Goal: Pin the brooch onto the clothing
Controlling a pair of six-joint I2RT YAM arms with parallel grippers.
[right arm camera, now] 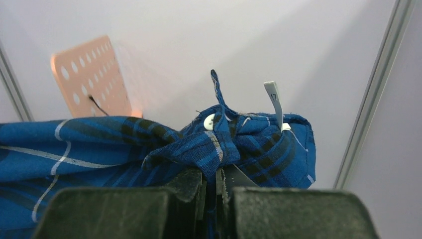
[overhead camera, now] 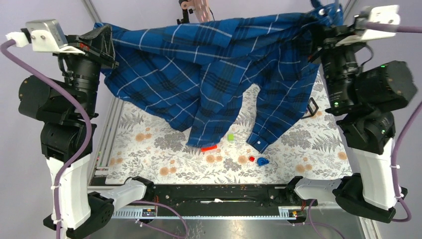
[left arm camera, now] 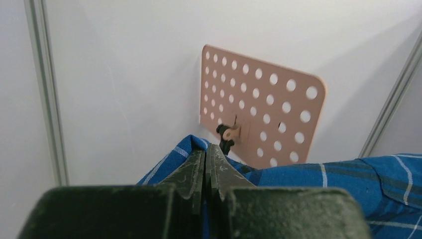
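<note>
The clothing, a dark-blue plaid shirt [overhead camera: 209,64], hangs stretched between both grippers above the far half of the table. My left gripper [overhead camera: 107,37] is shut on its left corner; the wrist view shows the fingers [left arm camera: 189,167] pinching blue cloth [left arm camera: 348,174]. My right gripper [overhead camera: 318,37] is shut on bunched cloth [right arm camera: 99,144] near a white button [right arm camera: 209,121] and a white label [right arm camera: 274,102]. Small pieces lie on the mat under the shirt: red [overhead camera: 209,147], green [overhead camera: 231,136], small red [overhead camera: 252,159] and blue [overhead camera: 262,161]. I cannot tell which is the brooch.
A floral mat [overhead camera: 149,154] covers the table. A pink perforated board [left arm camera: 263,109] stands in front of the back wall behind the shirt; it also shows in the right wrist view [right arm camera: 92,79]. A black object [overhead camera: 312,106] lies at the mat's right edge. Metal frame posts [right arm camera: 370,94] flank the workspace.
</note>
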